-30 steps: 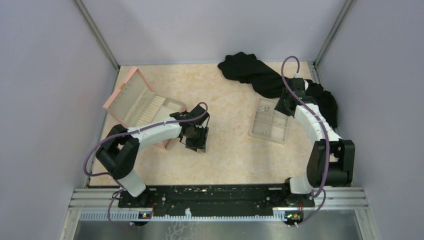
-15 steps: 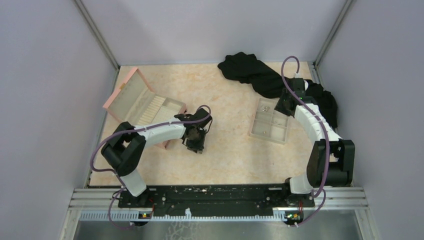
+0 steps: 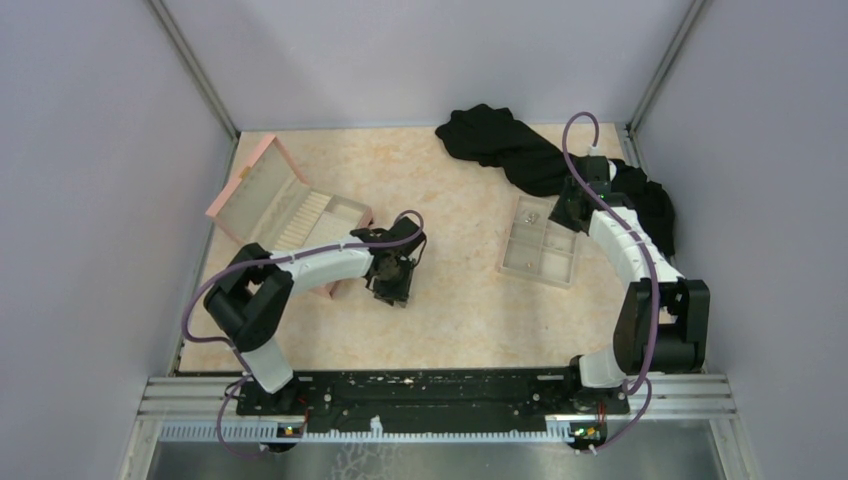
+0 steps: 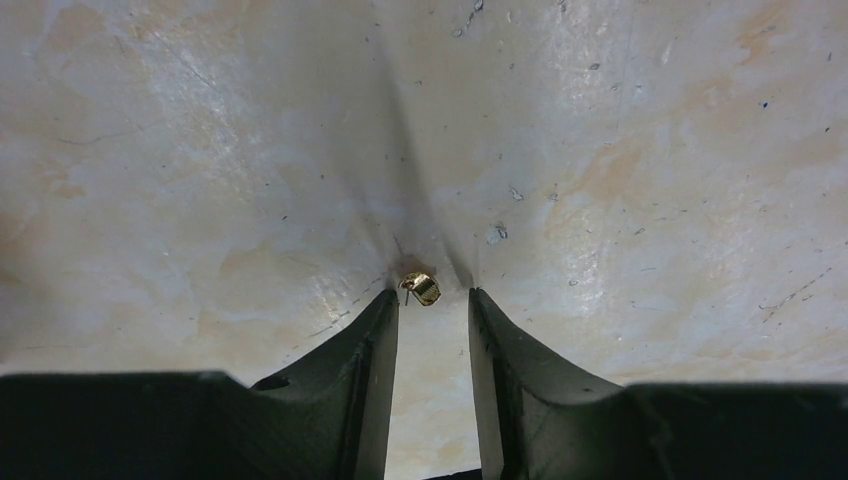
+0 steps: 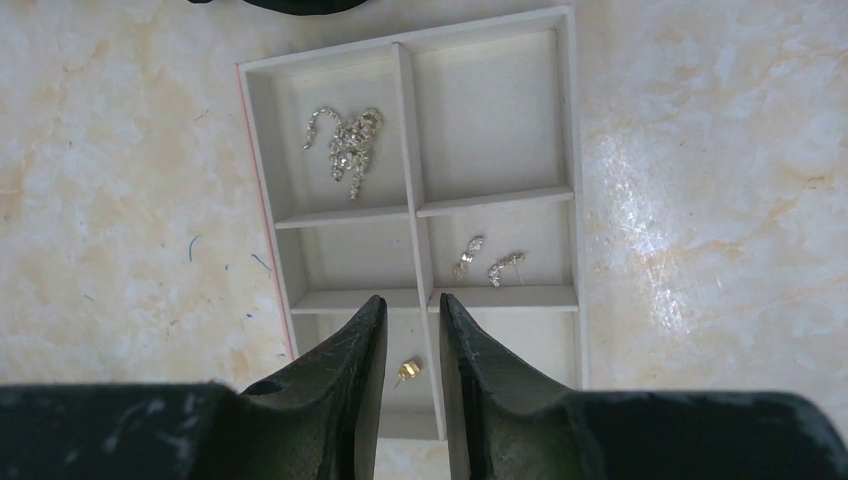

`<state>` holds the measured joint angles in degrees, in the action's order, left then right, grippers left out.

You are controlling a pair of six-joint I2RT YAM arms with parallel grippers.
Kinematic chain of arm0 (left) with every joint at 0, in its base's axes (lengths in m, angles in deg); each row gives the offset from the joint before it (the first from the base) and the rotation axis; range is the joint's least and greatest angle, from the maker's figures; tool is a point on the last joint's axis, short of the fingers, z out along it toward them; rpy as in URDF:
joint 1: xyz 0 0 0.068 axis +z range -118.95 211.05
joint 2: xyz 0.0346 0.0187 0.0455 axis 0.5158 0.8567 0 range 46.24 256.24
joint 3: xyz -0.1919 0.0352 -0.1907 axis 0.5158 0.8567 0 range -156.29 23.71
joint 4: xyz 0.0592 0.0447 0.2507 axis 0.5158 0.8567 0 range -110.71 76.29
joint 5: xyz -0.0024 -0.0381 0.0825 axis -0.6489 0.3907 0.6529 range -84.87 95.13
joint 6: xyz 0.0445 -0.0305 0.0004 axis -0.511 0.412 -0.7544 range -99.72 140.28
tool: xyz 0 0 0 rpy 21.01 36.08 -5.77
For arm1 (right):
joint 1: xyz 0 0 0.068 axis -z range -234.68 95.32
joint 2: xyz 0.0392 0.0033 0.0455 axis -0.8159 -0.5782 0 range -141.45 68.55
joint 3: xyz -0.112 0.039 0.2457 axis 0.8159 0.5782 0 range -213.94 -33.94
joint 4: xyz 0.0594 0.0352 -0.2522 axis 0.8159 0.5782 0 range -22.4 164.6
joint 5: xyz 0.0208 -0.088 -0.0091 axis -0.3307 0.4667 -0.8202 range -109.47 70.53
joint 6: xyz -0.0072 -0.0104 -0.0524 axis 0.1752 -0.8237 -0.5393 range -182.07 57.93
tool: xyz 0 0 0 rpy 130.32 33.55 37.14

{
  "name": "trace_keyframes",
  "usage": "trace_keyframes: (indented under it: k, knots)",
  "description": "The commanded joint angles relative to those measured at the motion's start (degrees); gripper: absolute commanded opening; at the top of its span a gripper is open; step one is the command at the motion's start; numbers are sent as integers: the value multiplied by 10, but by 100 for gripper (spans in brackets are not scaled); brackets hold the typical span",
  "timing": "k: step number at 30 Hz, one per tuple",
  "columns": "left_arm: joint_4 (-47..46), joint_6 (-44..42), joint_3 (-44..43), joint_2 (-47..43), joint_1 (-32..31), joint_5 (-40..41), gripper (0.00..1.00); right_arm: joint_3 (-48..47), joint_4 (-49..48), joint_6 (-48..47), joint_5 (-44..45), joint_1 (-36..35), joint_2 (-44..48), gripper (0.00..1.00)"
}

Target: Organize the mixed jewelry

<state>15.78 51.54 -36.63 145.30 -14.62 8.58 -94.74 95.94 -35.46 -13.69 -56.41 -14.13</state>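
Note:
A tiny gold earring (image 4: pixel 420 289) lies on the marbled tabletop, right at the tips of my left gripper (image 4: pixel 430 295). Its jaws stand a small way apart on either side of the earring without pinching it. From above, the left gripper (image 3: pixel 392 288) points down at the table beside the pink box. My right gripper (image 5: pixel 412 300) hovers over the beige compartment tray (image 5: pixel 570 150), narrowly open and holding nothing. In the tray lie a silvery chain tangle (image 5: pixel 345 145), two small silver earrings (image 5: pixel 490 262) and a gold stud (image 5: pixel 407 371) seen between the fingers.
The open pink box (image 3: pixel 290 215) with a ridged insert sits at the left, partly beneath the left arm's forearm. A black cloth (image 3: pixel 510 145) is heaped at the back right, behind the tray (image 3: pixel 520 262). Grey walls close in three sides.
The left gripper's jaws have narrowed around the gold earring, and the left arm has shifted slightly. The right arm has stayed over the tray.

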Motion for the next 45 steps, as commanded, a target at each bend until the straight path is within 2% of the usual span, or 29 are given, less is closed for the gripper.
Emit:
trace_keyframes:
  k: [1,5,15,28,38,45]
  knots:
    - [-1,-2,-11,20,-4,15,38,-9,-8,-1,-3,2,7,26]
    - [2,-2,-20,28,-5,23,32,-7,-7,0,-1,2,9,26]
    - [-3,-14,-31,35,-11,16,30,-2,-6,2,-5,2,15,25]
    - [8,-14,-41,33,-17,23,12,1,-2,0,-3,2,21,25]
    - [20,-39,-123,38,-20,-4,13,-11,4,-1,4,2,27,25]
    - [11,-55,-227,86,-23,-32,14,-9,15,-3,13,2,38,24]
